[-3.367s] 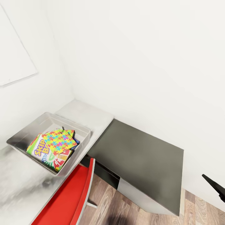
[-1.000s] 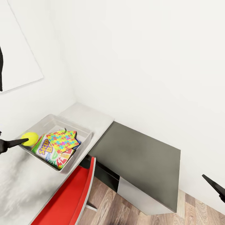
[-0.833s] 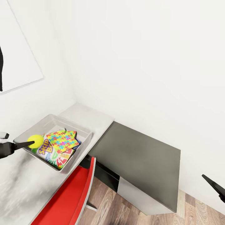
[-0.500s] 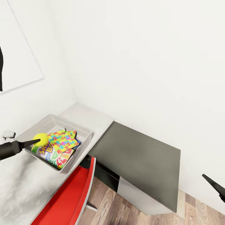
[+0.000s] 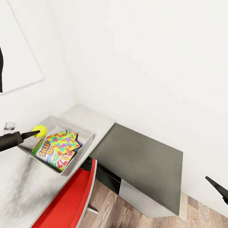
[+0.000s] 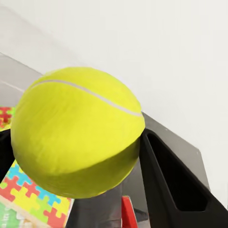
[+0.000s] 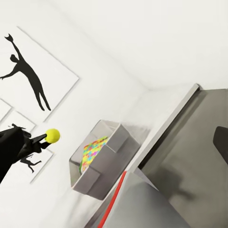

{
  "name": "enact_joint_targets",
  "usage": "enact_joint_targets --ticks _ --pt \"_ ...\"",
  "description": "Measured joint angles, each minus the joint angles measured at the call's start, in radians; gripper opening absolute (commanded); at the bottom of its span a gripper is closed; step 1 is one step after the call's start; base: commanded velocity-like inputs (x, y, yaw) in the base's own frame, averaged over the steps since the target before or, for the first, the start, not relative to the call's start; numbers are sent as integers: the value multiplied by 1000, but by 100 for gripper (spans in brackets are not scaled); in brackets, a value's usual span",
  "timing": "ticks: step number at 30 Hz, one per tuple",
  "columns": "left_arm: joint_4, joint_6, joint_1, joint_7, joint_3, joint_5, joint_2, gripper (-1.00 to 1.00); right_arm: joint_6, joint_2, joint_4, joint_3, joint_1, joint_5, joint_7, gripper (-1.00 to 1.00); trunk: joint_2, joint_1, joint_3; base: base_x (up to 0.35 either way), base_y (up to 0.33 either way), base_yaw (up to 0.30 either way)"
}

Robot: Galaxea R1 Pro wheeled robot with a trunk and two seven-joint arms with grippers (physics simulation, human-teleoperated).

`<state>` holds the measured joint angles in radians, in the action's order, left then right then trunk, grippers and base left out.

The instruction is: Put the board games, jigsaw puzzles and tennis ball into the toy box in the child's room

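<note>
My left gripper (image 5: 35, 133) is shut on the yellow-green tennis ball (image 5: 39, 130) and holds it in the air above the left end of the grey toy box (image 5: 86, 135). In the left wrist view the ball (image 6: 78, 130) sits between the black fingers (image 6: 175, 185). In the box, a bright jigsaw puzzle box (image 5: 63, 142) lies on top of a SKIP-BO board game (image 5: 47, 154). The right wrist view shows the ball (image 7: 52, 135) well above the toy box (image 7: 102, 161). One dark tip of my right gripper (image 5: 218, 188) shows at the edge.
The toy box stands on the pale grey table (image 5: 91, 117) in a white-walled corner. A red chair (image 5: 71, 199) is pushed in at the table's front. A lower dark cabinet (image 5: 142, 158) adjoins on the right, with wood floor (image 5: 107, 205) below.
The left gripper has carried the tennis ball rightward and upward, over the left end of the toy box. The right arm has stayed still.
</note>
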<state>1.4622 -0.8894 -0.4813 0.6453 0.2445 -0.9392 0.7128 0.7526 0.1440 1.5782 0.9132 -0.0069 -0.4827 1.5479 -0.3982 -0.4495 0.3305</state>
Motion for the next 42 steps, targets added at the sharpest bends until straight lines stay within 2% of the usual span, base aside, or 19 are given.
enact_joint_targets --ticks 8,11,15,24,42 --pt "-7 -1 -19 -203 0 5 2 -100 1 0 -1 0 0 1 0 100 0 0 0 0 0 0" --pt "-8 -2 -20 -256 -1 3 1 -100 1 0 -1 1 0 1 0 100 0 0 0 0 0 0" --pt "-8 -3 -21 -278 -2 3 1 -100 1 0 -1 1 0 2 0 100 0 0 0 0 0 0" --pt "-8 -19 -21 -369 -2 0 1 -100 1 1 -2 2 0 1 0 100 0 0 3 0 0 0" --pt "-8 -15 -22 -415 -2 -1 2 -100 2 2 -2 2 0 1 0 100 0 0 27 0 0 0"
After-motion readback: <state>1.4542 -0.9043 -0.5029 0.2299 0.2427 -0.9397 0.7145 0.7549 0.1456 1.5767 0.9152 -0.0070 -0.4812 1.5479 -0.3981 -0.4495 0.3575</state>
